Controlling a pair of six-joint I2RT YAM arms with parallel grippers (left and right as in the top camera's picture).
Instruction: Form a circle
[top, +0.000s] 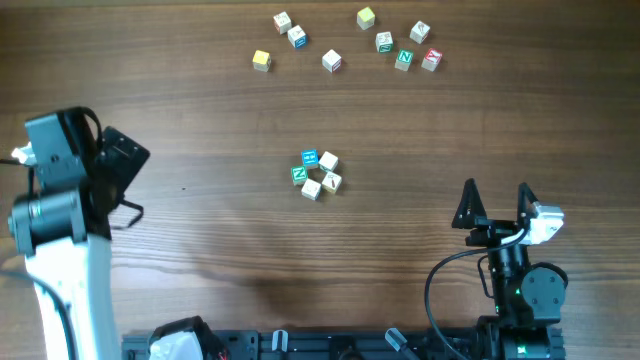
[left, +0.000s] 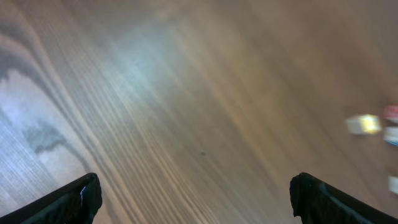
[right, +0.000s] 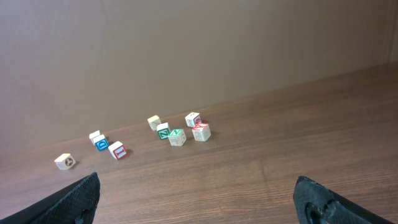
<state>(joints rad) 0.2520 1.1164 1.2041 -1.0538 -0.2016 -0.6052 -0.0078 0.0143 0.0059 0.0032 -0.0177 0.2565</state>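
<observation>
From above, the circle (top: 316, 174) sits at the middle of the table (top: 200, 260). It is five little cubes packed in a tight ring, two faces blue and green on the left side and the others cream. The loose cubes (top: 331, 61) lie strung along the upper edge of the frame, well apart from it. The left arm (top: 45, 230) stands at the far left and the right gripper (top: 496, 200) at lower right, its fingers spread wide, both clear of the ring.

The left wrist camera shows the left gripper (left: 199, 202) gaping over bare wood and holding nothing. A few blurred cubes (left: 364, 124) show at the right edge, and I cannot tell which group they belong to.

The right wrist camera shows the fingers wide at the bottom corners with nothing between them. Only the loose scatter is ahead, across the middle of the frame, and the ring is out of this view.

To my eye the ring is already closed, so the forming step looks finished or nearly so. If another cube is wanted, an arm would need to reach to the upper row, take one cleanly, and set it down beside the ring without nudging its neighbours.
</observation>
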